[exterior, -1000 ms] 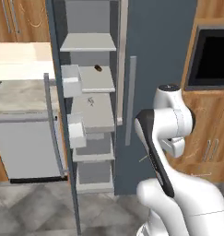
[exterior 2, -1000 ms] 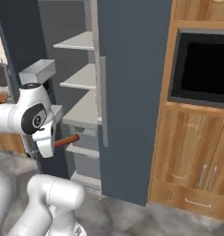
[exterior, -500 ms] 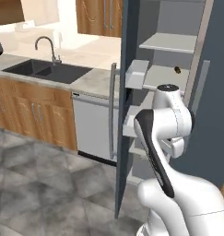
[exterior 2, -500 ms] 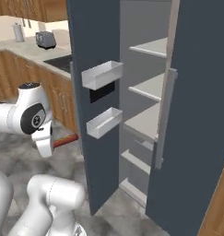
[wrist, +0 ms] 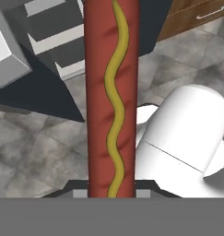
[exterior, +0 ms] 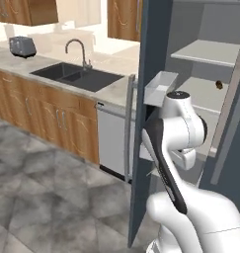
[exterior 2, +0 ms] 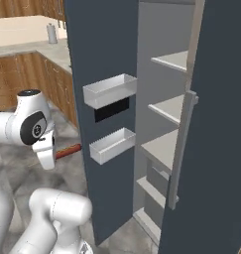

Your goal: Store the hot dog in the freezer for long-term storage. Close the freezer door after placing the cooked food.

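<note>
Grey stone-look floor tiles run across this kitchen, under brown wooden cabinets that carry a pale tabletop with a dark double sink, a curved faucet and a toaster at the far end. A steel-fronted dishwasher sits below the tabletop, next to the freezer.

Beside the arm, the freezer door stands swung wide open. Its inner face carries two pale grey bins, one above the other, with a black panel between them. Beyond the door, pale shelves step down the freezer's interior; in the left base view a small dark lump rests on one of them.

The fingers are pinching the hot dog, a reddish-brown rod with a wavy yellow mustard line, which runs straight out away from them. In the right base view the hot dog pokes sideways from the hand toward the open door, near the lower bin but apart from it, and well short of the shelves.
</note>
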Motion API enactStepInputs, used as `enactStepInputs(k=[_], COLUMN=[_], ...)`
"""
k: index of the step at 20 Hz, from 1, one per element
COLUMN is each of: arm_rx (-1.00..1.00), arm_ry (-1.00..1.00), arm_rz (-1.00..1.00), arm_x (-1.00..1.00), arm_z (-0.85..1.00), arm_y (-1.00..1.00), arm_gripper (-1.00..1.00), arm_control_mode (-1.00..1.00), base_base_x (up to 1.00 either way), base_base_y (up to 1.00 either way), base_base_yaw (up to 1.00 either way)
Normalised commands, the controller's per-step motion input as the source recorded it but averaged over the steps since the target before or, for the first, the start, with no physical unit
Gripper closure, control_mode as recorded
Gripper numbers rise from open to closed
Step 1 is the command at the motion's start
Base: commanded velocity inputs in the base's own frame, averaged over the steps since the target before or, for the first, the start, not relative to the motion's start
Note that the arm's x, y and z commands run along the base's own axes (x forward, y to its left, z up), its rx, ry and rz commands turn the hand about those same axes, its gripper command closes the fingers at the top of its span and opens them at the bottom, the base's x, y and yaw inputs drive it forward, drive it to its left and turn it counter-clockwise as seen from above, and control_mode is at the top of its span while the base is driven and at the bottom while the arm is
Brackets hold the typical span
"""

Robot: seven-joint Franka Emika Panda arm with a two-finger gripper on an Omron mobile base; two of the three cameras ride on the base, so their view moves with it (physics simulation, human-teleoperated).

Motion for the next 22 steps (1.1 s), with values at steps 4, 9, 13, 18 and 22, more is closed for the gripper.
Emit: enactStepInputs(k=[4, 9, 13, 18, 22], arm_rx=[0.0, 0.0, 0.0, 0.0, 0.0], arm_ry=[0.0, 0.0, 0.0, 0.0, 0.0], arm_rz=[0.0, 0.0, 0.0, 0.0, 0.0], arm_x=[0.0, 0.0, 0.0, 0.0, 0.0], arm_z=[0.0, 0.0, 0.0, 0.0, 0.0], arm_y=[0.0, 0.0, 0.0, 0.0, 0.0], arm_gripper=[1.0, 1.0, 1.0, 1.0, 1.0], arm_control_mode=[1.0, 1.0, 1.0, 1.0, 1.0], base_base_x=[0.09, 0.0, 0.0, 0.0, 0.0], base_base_y=[-0.12, 0.0, 0.0, 0.0, 0.0], base_base_yaw=[-0.09, -0.23, -0.29, -0.37, -0.41])
